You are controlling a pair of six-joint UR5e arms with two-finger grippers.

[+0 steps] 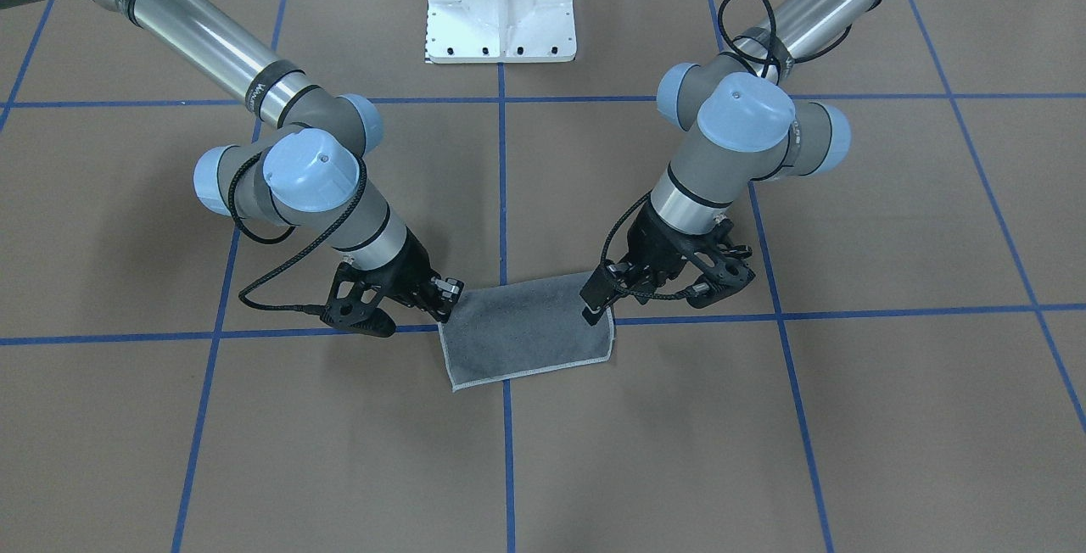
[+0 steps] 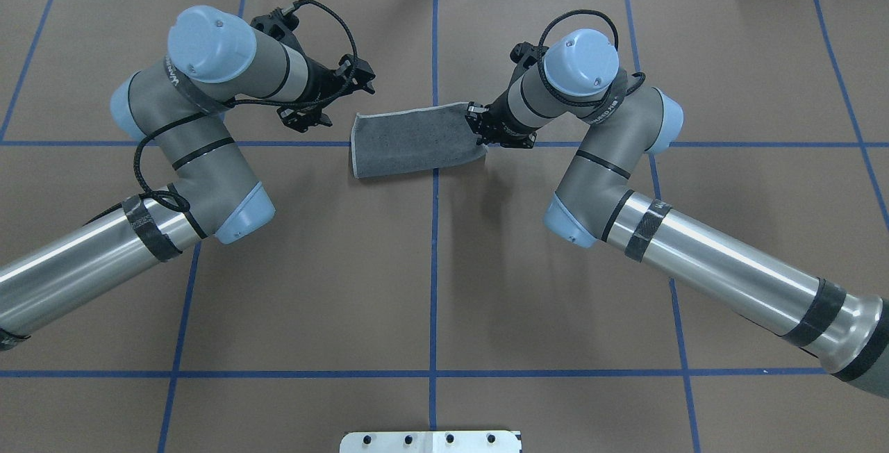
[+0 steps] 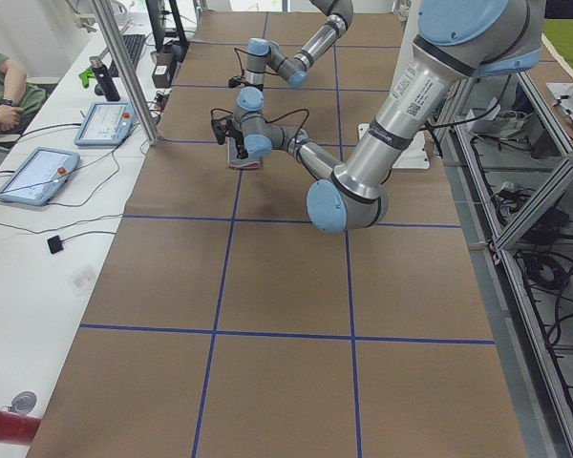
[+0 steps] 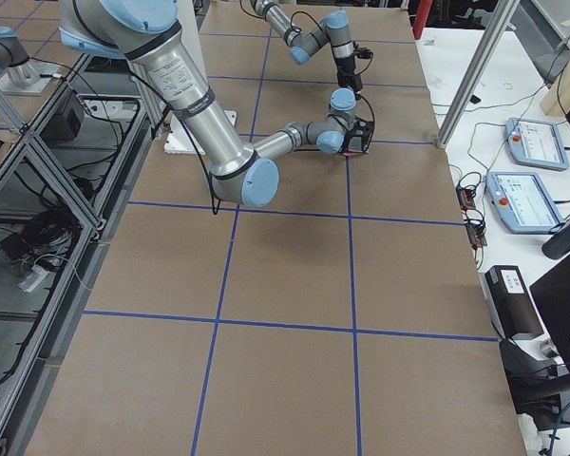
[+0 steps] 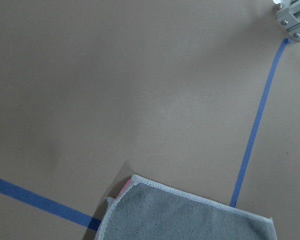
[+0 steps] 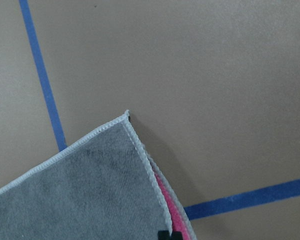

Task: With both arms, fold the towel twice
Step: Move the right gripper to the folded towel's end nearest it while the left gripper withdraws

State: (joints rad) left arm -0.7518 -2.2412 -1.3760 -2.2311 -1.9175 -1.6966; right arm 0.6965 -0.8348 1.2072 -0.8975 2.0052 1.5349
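From the front you saw the towel [image 1: 526, 332], folded into a grey terry oblong, flat on the brown paper counter [image 1: 848, 417]. The left hand [image 1: 657, 290] and right hand [image 1: 405, 303] stood spread beside its short ends. Overhead, the left hand sat clear of the cloth. The right wrist view showed a pink layer [image 6: 166, 202] beneath the pale stitched border [image 6: 140, 150].

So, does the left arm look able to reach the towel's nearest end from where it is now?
Probably yes: the left gripper hangs open just off the towel, with only bare table between them, and the right gripper sits at the opposite end, out of its way.
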